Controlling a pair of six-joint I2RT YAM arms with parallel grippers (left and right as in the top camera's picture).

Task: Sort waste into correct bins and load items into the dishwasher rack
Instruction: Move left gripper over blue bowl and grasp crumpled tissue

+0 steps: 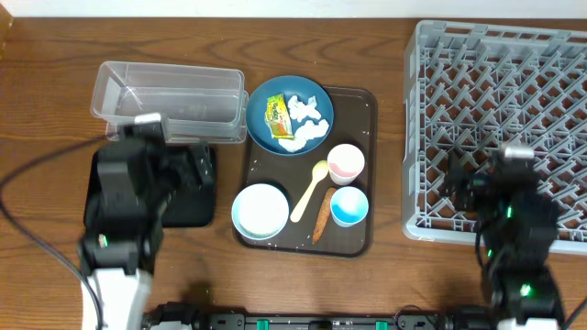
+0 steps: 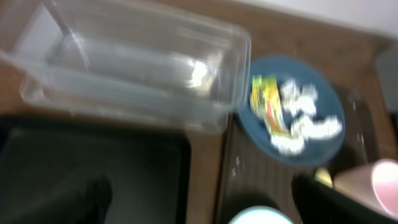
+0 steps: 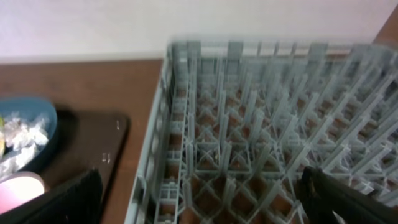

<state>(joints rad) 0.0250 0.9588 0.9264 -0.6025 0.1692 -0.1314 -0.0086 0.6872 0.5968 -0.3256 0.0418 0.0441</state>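
The left gripper [image 2: 205, 202] is wide open and holds nothing. It hangs over the black tray [image 1: 200, 197], just beside the clear tub [image 1: 170, 96]. The right gripper [image 3: 202, 205] is wide open too, with nothing in it. It hangs over the near side of the big grey rack [image 1: 413, 137]. Between the two arms lies a brown tray [image 1: 359, 105]. On it sits a dark blue plate [image 1: 254, 119] with a yellow-green wrapper [image 1: 277, 113] and bits of white tissue [image 1: 309, 128] on top. The brown tray also holds a pink cup [image 1: 346, 162], a blue cup [image 1: 349, 206], a light blue bowl [image 1: 260, 211], a yellow spoon [image 1: 310, 192] and an orange stick [image 1: 323, 217]. The spoon lies between the bowl and the cups. The stick lies just beside the blue cup.
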